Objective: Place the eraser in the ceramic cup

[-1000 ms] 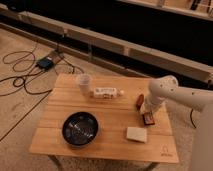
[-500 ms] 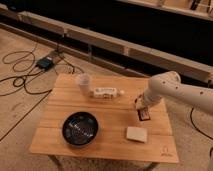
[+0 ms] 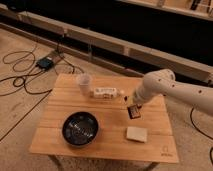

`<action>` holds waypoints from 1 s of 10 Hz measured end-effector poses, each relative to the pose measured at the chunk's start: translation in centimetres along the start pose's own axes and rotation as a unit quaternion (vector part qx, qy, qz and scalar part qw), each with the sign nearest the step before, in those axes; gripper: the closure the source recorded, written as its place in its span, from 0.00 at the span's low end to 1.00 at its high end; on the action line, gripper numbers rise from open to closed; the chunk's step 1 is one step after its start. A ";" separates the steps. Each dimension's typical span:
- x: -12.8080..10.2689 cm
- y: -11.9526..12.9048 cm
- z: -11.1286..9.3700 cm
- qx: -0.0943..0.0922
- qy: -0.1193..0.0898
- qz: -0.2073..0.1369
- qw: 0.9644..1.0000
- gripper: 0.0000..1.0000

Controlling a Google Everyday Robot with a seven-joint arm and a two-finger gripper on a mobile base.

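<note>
The eraser (image 3: 133, 112), a small dark block with tan edges, hangs in my gripper (image 3: 133, 106) just above the right middle of the wooden table (image 3: 60, 107). The gripper is shut on it, at the end of the white arm (image 3: 165, 90) that reaches in from the right. The ceramic cup (image 3: 85, 82), small and white, stands upright near the table's back left, well to the left of the gripper. The reddish-brown oblong item is hidden behind the arm.
A white bottle (image 3: 105, 92) lies on its side between the cup and the gripper. A wide black bowl (image 3: 80, 128) sits at the front left. A cream-white pad (image 3: 136, 134) lies at the front right. Cables and a small box (image 3: 45, 63) lie on the floor to the left.
The gripper has moved left across the table's right side with the eraser in it, towards the bottle and cup. The other things have not moved.
</note>
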 end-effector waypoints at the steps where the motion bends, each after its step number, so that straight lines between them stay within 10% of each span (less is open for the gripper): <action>1: -0.6 1.3 0.0 -0.014 -0.007 -0.010 1.000 1.00; 5: -3.3 5.6 -0.4 -0.068 -0.048 -0.038 0.996 1.00; 10: -5.4 8.9 -1.7 -0.147 -0.120 -0.044 0.981 1.00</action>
